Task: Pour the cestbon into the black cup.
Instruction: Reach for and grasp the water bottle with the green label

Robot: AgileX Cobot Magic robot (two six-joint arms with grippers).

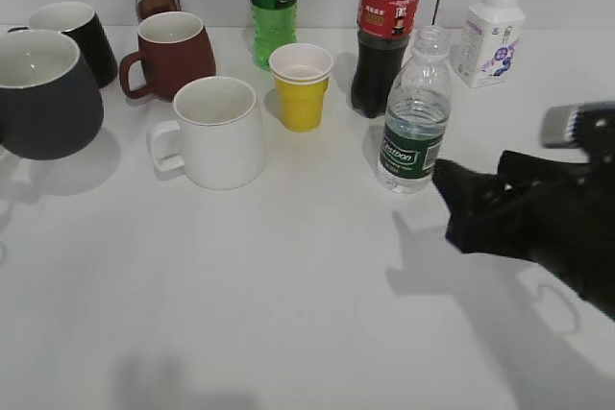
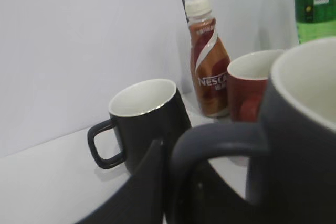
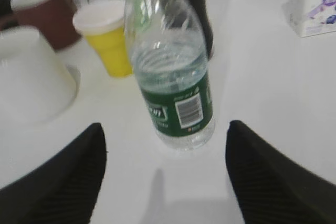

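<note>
Clear plastic cestbon stands on our counter, just right of the yellow cup. Right gripper gapes wide near it; left gripper clutches the black cup.

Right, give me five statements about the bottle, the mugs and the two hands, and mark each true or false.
1. The right hand is open, with the cestbon standing ahead of it. True.
2. The cestbon has a cap on. False: its neck is open.
3. The black cup sits at the table's left edge. True.
4. The left hand is far from the black cup. False: a finger lies by its handle.
5. The yellow cup is tipped over. False: it stands upright.
</note>
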